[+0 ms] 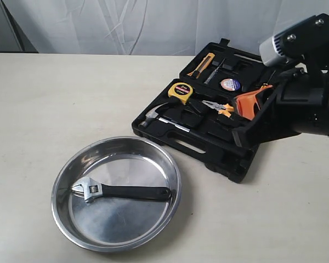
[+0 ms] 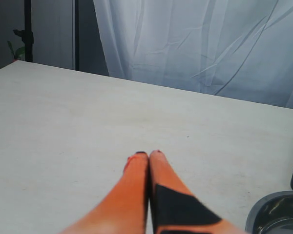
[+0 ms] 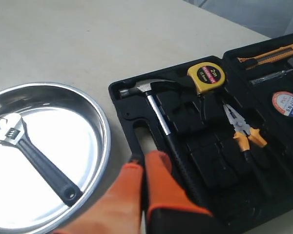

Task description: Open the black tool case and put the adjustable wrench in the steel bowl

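The black tool case [image 1: 219,159] lies open on the table at the right, lid flat behind it. The steel bowl [image 1: 56,192] sits in front of it to the left. The adjustable wrench [image 1: 120,192] lies flat inside the bowl, silver head to the left. My right gripper [image 1: 247,104] hovers shut and empty over the case; in the right wrist view the gripper [image 3: 145,158] is above the case's handle edge [image 3: 136,131], beside the bowl [image 3: 105,141] holding the wrench [image 3: 36,158]. My left gripper [image 2: 149,155] is shut over bare table, with the bowl's rim [image 2: 276,212] nearby.
In the case lie a claw hammer [image 1: 159,118], a yellow tape measure [image 1: 180,92], orange-handled pliers [image 1: 219,107], a utility knife [image 1: 202,66] and a tape roll [image 1: 230,84]. A white curtain [image 1: 153,24] hangs behind the table.
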Available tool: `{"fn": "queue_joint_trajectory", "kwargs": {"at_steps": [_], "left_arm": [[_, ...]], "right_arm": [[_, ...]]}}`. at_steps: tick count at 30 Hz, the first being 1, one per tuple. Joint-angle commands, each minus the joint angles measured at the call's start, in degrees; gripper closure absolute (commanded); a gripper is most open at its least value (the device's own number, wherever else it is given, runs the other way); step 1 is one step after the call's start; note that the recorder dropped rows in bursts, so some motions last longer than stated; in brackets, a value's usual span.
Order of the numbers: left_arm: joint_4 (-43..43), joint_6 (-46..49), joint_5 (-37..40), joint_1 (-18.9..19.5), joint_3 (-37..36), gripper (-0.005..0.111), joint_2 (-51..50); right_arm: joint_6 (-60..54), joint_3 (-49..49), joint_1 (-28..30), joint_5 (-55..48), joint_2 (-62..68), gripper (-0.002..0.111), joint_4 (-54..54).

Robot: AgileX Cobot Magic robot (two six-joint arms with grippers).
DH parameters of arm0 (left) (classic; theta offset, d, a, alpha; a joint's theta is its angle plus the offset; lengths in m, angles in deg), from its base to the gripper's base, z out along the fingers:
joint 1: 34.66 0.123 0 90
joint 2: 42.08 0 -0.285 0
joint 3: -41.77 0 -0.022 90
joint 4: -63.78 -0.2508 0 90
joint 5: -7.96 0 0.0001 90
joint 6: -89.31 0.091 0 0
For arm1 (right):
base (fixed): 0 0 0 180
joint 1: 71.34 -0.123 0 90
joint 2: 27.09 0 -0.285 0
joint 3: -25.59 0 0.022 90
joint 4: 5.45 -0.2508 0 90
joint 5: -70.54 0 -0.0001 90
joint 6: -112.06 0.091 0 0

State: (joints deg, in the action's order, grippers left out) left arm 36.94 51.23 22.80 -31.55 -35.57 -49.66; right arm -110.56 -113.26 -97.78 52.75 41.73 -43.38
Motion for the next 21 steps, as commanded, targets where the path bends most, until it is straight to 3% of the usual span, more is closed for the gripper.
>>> {"fn": "queue_joint_trajectory", "kwargs": {"at_steps": [1,4,6,11,21], "left_arm": [[-0.3,-0.3,-0.4,-0.4,0.1,0.106,-0.2],[-0.3,-0.3,-0.4,-0.4,0.1,0.106,-0.2],[-0.3,-0.3,-0.4,-0.4,0.1,0.106,-0.2],[-0.3,-0.3,-0.4,-0.4,0.1,0.106,-0.2],[-0.3,-0.3,-0.4,-0.4,0.1,0.106,-0.2]], "right_arm": [[-0.1,0.2,0.0,0.4,-2.5,0.108,0.1],[-0.1,0.8,2.1,0.4,-8.9,0.108,0.6],[1.1,2.3,7.1,0.3,-15.8,0.108,0.1],[7.5,12.5,25.6,-1.0,-38.9,0.108,0.1],[9.2,25.8,28.5,-2.1,-52.5,0.108,1.3]]}}
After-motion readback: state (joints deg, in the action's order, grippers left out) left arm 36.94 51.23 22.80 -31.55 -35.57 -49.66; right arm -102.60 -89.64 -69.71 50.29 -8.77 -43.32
